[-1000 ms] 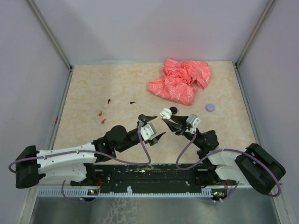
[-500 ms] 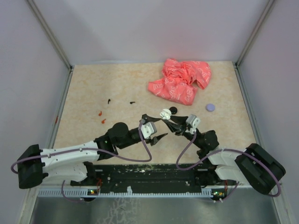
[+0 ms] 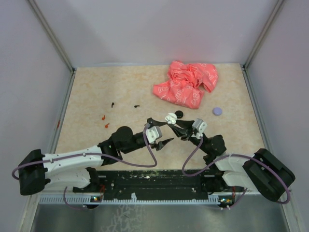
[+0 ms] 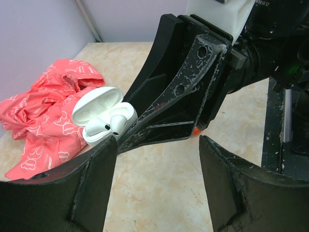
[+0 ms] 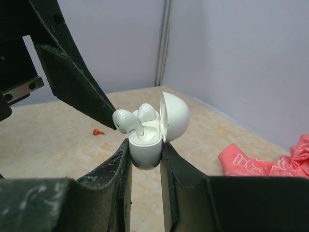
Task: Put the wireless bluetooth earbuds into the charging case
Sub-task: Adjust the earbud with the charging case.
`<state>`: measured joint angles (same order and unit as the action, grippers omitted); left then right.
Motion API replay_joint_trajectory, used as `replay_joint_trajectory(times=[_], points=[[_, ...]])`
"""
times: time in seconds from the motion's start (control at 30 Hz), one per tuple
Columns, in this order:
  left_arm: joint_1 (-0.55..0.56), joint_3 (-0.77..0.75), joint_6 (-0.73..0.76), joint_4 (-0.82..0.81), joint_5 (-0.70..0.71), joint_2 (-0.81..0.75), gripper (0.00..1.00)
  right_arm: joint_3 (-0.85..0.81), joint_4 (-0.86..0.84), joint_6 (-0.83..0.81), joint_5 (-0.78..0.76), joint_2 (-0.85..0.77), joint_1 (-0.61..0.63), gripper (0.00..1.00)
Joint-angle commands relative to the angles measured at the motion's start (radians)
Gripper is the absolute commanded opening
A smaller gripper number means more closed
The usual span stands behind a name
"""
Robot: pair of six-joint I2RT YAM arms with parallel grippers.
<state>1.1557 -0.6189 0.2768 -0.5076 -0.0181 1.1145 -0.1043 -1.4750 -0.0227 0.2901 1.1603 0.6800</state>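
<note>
Because the bench (image 3: 96, 92) and the crumpled pink cloth (image 3: 186, 84) play no part, the right end effector (image 3: 176, 123) holds the work clear of them, clamped on the charging case (image 5: 145, 150), whose lid is tipped back for access. Spread wide, the left end effector (image 3: 164, 130) sets one fingertip beside the two earbuds (image 5: 126, 121). One sits proud and probably needs pressing home.

Enclosure: flat beige marbled tabletop (image 3: 96, 92), matte. Three plain pale lilac-grey wall panels: back (image 3: 154, 29), left (image 3: 24, 87), right (image 3: 289, 72). Slim grey metal corner posts (image 3: 50, 34) rise from the two far table corners, leaning outward in the top view. Light soft and even.
</note>
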Motion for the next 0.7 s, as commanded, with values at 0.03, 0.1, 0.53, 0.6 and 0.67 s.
replay_joint_trajectory(times=[0.03, 0.1, 0.53, 0.6, 0.67], points=[[-0.004, -0.027, -0.005, -0.043, -0.037, 0.005, 0.74, -0.007, -0.083, 0.007, 0.014, 0.006, 0.002, 0.0], [-0.004, -0.03, -0.005, -0.041, -0.047, 0.004, 0.73, -0.008, -0.085, 0.007, 0.015, 0.009, 0.001, 0.0], [-0.004, -0.032, -0.015, -0.029, -0.077, 0.006, 0.67, -0.006, -0.09, 0.007, 0.011, 0.014, 0.001, 0.0], [-0.004, -0.043, -0.014, -0.011, -0.077, 0.005, 0.67, -0.005, -0.088, 0.007, 0.009, 0.01, 0.001, 0.0], [-0.004, -0.051, -0.022, 0.022, -0.068, -0.005, 0.67, -0.004, -0.084, 0.006, 0.006, 0.007, 0.001, 0.0]])
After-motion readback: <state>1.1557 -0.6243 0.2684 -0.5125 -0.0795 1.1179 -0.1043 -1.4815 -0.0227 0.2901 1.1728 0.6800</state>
